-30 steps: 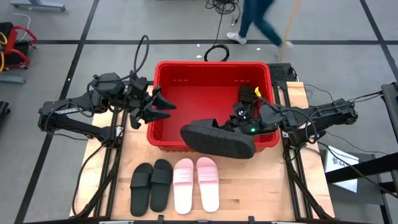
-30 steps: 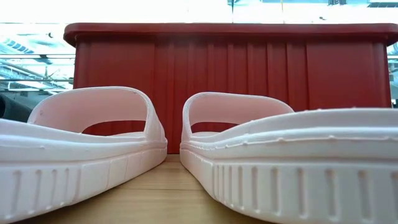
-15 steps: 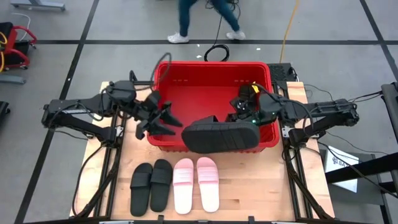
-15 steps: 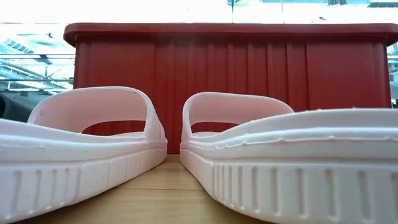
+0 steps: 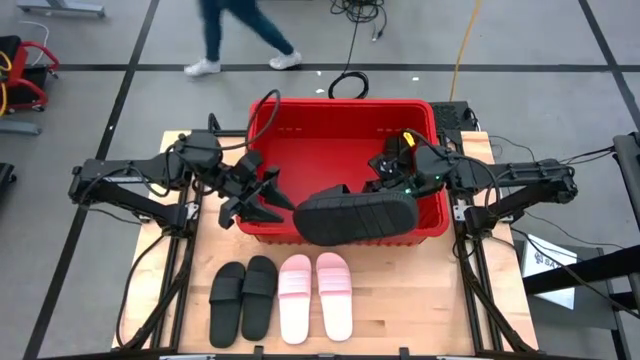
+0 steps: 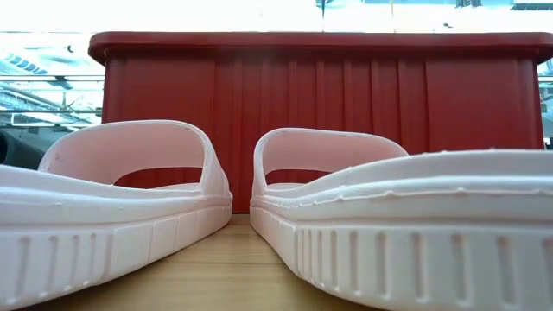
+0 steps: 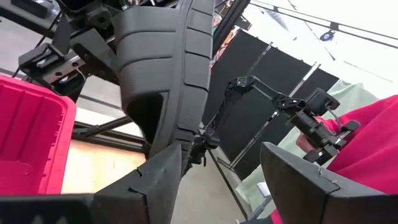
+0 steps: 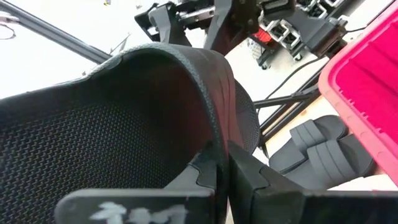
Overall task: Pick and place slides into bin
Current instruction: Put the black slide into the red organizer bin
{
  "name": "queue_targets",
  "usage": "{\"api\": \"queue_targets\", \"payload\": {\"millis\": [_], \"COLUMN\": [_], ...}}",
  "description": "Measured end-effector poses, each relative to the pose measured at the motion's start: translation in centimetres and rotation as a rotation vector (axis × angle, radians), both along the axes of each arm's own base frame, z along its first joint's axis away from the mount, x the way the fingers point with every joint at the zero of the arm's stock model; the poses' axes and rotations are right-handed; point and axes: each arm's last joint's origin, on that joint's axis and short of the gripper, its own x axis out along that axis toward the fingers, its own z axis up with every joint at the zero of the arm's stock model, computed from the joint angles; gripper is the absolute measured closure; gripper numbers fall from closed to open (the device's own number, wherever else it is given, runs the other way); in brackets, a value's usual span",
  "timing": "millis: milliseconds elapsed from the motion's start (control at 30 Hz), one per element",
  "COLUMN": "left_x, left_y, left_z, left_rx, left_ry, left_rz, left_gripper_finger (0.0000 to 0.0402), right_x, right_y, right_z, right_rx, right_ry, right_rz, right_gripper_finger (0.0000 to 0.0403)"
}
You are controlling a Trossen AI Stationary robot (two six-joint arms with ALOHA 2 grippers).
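The right gripper (image 5: 388, 192) is clenched on a black slide (image 5: 353, 216), holding it over the red bin's (image 5: 340, 107) near wall, presumably for handover; the left gripper (image 5: 262, 200), fingers parted and empty, faces it alongside.

Left pincer (image 5: 268, 200) fingers spread, arm reaching inward; right pincer (image 5: 385, 190) clamped tight, arm stretched inward

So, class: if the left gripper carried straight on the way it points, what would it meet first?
Probably the black slide held by the right gripper over the bin; height is unclear.
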Motion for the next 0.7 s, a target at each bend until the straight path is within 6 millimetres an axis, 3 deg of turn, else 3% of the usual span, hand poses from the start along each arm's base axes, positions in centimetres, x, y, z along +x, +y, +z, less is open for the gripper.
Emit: {"api": "queue_targets", "payload": {"millis": [700], "left_x": [1.9], "left_y": [0.7], "left_z": [-0.9], "left_rx": [-0.013], "left_ry": [0.016], "left_rz": [0.028], "left_gripper_finger": [0.0174], "right_x": [0.3], "right_y": [-0.4], "right_z": [-0.1], "right_rx": [0.008], "right_ry": [0.002], "right_rz": [0.007], "right_gripper_finger": [0.0399]}}
